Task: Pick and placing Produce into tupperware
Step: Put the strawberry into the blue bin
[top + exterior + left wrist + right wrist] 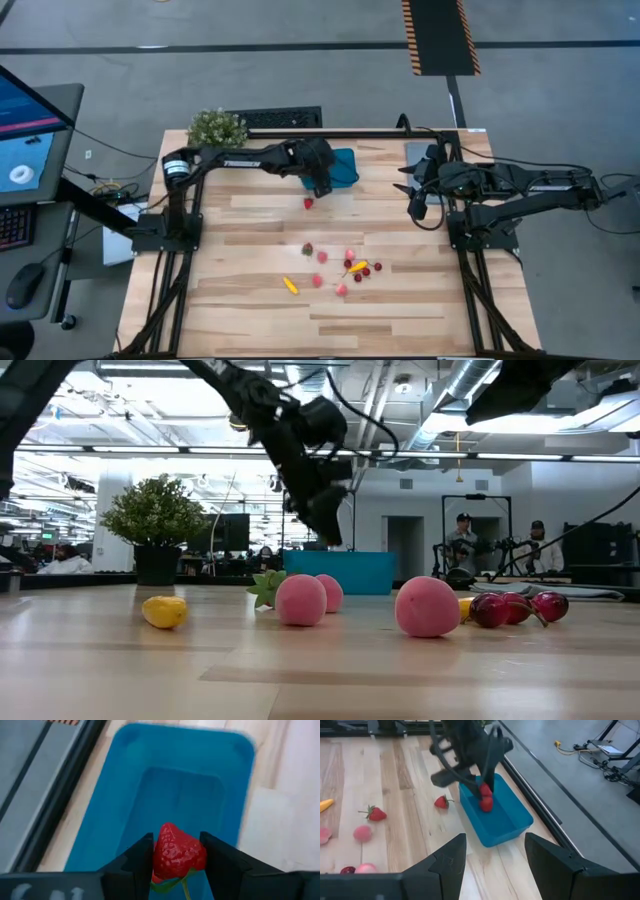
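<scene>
My left gripper (176, 842) is shut on a red strawberry (177, 854) and hangs over the teal tupperware (175, 785), which stands at the table's far middle (347, 165). The right wrist view shows the same gripper (485, 785) above the container (497, 820). One more strawberry (308, 203) lies on the wood just near of the container. The remaining produce (340, 270), pink pieces, cherries and yellow pieces, lies scattered at the table's middle. My right gripper (492, 865) is open and waits at the table's right side (416, 203). My left gripper pinches the strawberry by its two sides (160, 855) between both fingers. The red tip points away from the wrist and the green leaf end (167, 884) lies back between the fingers. The fingers slant down from above, and the fruit is lifted clear over the container's inside.
A bushy potted plant (217, 127) stands at the far left corner. A grey flat plate (417, 152) lies at the far right under the right arm. In the low view pink pieces (300, 600), a yellow piece (164, 611) and cherries (510, 608) lie in front. People stand beyond the table.
</scene>
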You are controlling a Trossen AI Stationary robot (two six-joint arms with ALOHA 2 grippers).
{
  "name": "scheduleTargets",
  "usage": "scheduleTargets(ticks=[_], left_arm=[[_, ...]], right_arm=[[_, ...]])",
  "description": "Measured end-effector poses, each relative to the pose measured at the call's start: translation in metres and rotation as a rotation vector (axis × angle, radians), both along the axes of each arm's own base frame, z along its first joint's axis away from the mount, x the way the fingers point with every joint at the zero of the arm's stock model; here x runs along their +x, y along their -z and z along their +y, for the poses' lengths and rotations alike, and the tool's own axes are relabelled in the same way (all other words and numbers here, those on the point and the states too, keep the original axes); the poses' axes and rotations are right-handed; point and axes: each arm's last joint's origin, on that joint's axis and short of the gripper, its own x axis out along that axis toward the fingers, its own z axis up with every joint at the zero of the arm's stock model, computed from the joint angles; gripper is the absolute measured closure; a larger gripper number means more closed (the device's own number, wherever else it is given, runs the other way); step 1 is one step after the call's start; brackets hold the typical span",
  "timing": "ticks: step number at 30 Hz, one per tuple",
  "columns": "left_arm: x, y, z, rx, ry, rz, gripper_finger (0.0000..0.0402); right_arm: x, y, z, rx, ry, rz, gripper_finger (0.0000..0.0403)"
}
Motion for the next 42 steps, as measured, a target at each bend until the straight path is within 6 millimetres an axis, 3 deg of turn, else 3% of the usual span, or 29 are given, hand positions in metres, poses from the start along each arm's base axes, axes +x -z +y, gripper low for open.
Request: scheduleTargets(ticks=[5, 16, 19, 23, 31, 42], left_arm=[[0.003, 0.015, 0.002, -0.005, -0.01, 0.033, 0.0263], [-0.005, 0.017, 0.023, -0.028, -0.051, 0.033, 0.0264], [-0.004, 0.029, 0.028, -0.041, -0.058, 0.049, 0.0264], [-0.002, 0.039, 0.031, -0.05, -0.064, 0.076, 0.0264], [0.0, 0.04, 0.03, -0.062, -0.08, 0.067, 0.0261], [0.01, 0.016, 0.033, -0.062, -0.073, 0.018, 0.0168]], right_arm=[[0.0, 0.0, 0.0, -0.005, -0.003, 0.003, 0.0178], [0.0, 0.0, 0.0, -0.006, -0.003, 0.002, 0.0178], [0.0, 0.0, 0.0, -0.006, -0.003, 0.003, 0.0178], [0.0, 0.0, 0.0, -0.006, -0.003, 0.003, 0.0178], [0.0, 0.0, 0.0, -0.006, -0.003, 0.003, 0.0178], [0.0, 0.0, 0.0, -0.006, -0.003, 0.003, 0.0178]])
